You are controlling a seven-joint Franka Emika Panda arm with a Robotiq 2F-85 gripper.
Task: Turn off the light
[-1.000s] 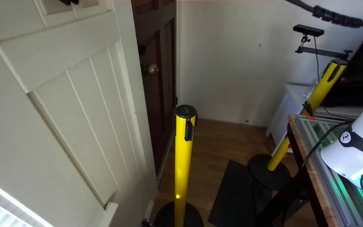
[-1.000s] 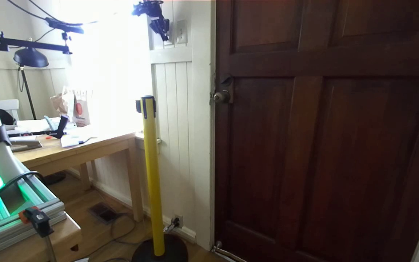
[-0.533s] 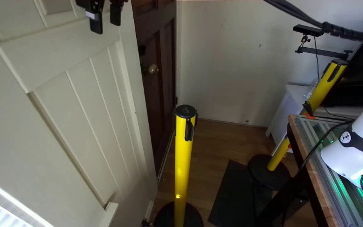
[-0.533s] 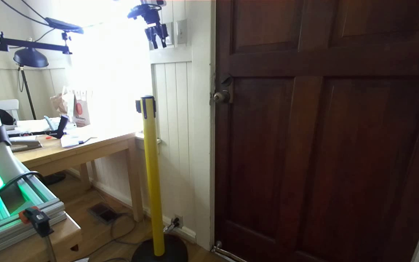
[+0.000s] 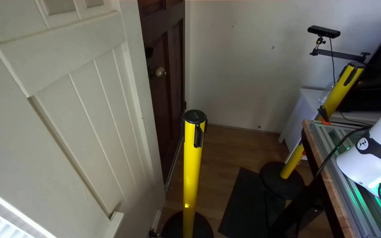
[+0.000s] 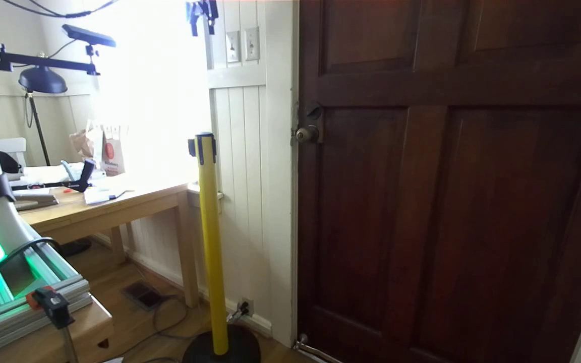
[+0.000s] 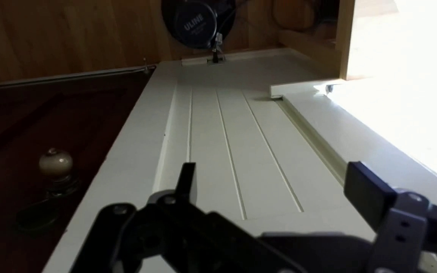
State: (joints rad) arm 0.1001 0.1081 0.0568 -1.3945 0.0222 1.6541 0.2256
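In an exterior view the white wall (image 6: 242, 126) had a light switch (image 6: 232, 47) and a second switch (image 6: 251, 44) side by side, and the gripper (image 6: 203, 34) hung at their 10 o'clock. It looked clear of both, though depth was hard to judge. Fingers (image 6: 212, 27) pointed down, my guess was so a tip could flick one; couldn't tell which mattered.

Wrist view: jaws wide, holding nothing, wall beyond, doorknob (image 7: 55, 163) at 9 o'clock. Probably spread so one fingertip could do the poking.

In an exterior view, yellow post (image 5: 192, 168) toward 6 o'clock, gripper and switches were both out of frame.
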